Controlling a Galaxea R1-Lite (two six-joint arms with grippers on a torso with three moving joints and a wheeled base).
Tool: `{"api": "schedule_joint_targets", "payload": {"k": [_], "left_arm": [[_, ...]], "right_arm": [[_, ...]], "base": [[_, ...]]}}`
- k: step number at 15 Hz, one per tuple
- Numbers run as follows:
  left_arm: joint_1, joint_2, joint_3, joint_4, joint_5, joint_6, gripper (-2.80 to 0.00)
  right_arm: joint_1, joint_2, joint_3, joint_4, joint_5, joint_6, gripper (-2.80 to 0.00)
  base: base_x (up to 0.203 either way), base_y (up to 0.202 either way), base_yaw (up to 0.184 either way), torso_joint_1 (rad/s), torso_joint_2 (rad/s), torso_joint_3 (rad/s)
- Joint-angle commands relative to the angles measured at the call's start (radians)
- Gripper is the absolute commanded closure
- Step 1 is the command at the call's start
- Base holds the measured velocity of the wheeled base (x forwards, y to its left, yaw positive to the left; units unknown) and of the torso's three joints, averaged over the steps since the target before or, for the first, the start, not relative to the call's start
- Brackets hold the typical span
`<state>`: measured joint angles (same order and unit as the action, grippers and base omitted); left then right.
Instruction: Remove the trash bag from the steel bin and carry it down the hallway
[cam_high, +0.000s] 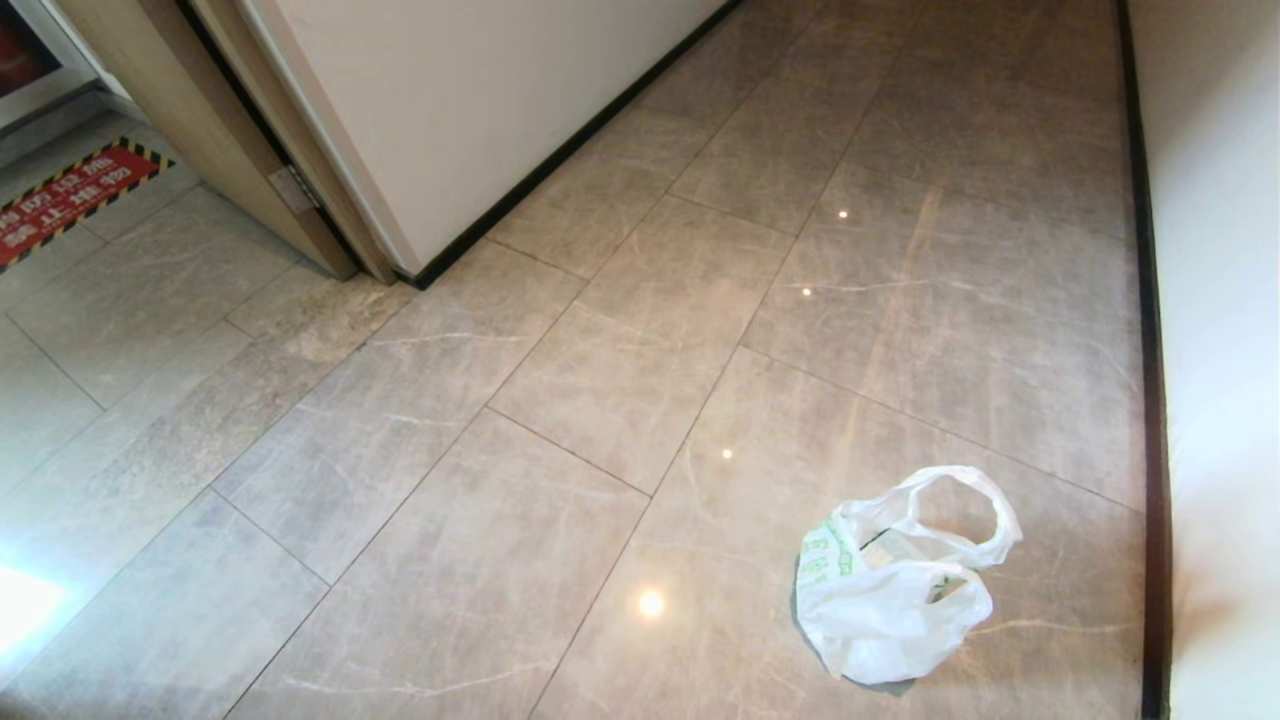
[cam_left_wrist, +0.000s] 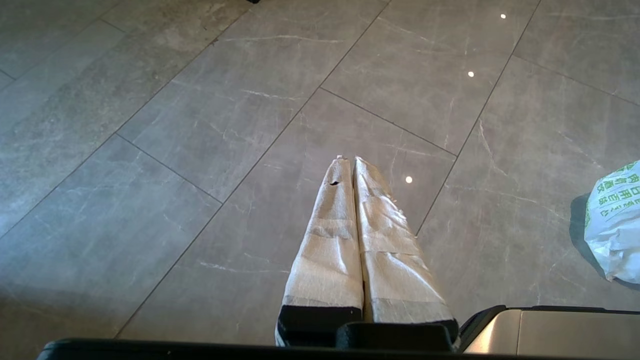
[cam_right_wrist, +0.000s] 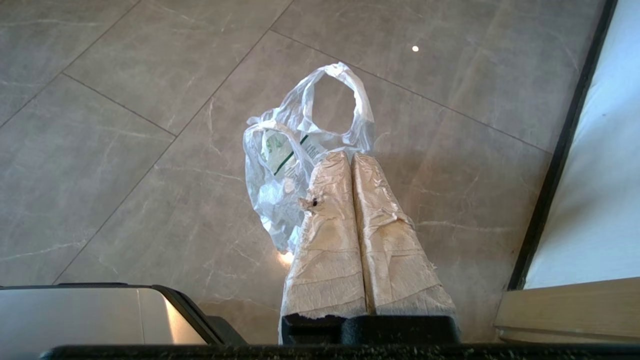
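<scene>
The bag (cam_high: 893, 585) is lying on the hallway floor (cam_high: 600, 380) near the right wall (cam_high: 1220, 300). Left hand (cam_left_wrist: 348, 161) and right hand (cam_right_wrist: 346, 156) are hanging closed, gripping nothing.

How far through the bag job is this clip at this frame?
Done: the trash bag is out of any bin and lies on the hallway floor near the right wall. In hand: nothing; the left tool and right tool are shut and empty. Left: nothing visibly pending; no bin in view.
</scene>
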<state>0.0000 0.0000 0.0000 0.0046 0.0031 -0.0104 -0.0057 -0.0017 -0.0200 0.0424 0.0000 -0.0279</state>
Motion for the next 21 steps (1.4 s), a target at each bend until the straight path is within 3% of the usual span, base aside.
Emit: {"api": "schedule_joint_targets", "payload": {"k": [1, 21], "left_arm": [[0.000, 0.000, 0.000, 0.000, 0.000, 0.000, 0.00], [0.000, 0.000, 0.000, 0.000, 0.001, 0.000, 0.00]], "right_arm": [[0.001, 0.000, 0.000, 0.001, 0.000, -0.001, 0.00], [0.000, 0.000, 0.000, 0.001, 0.000, -0.001, 0.00]], "base": [[0.000, 0.000, 0.000, 0.003, 0.00, 0.198], [0.000, 0.000, 0.000, 0.003, 0.00, 0.201]]}}
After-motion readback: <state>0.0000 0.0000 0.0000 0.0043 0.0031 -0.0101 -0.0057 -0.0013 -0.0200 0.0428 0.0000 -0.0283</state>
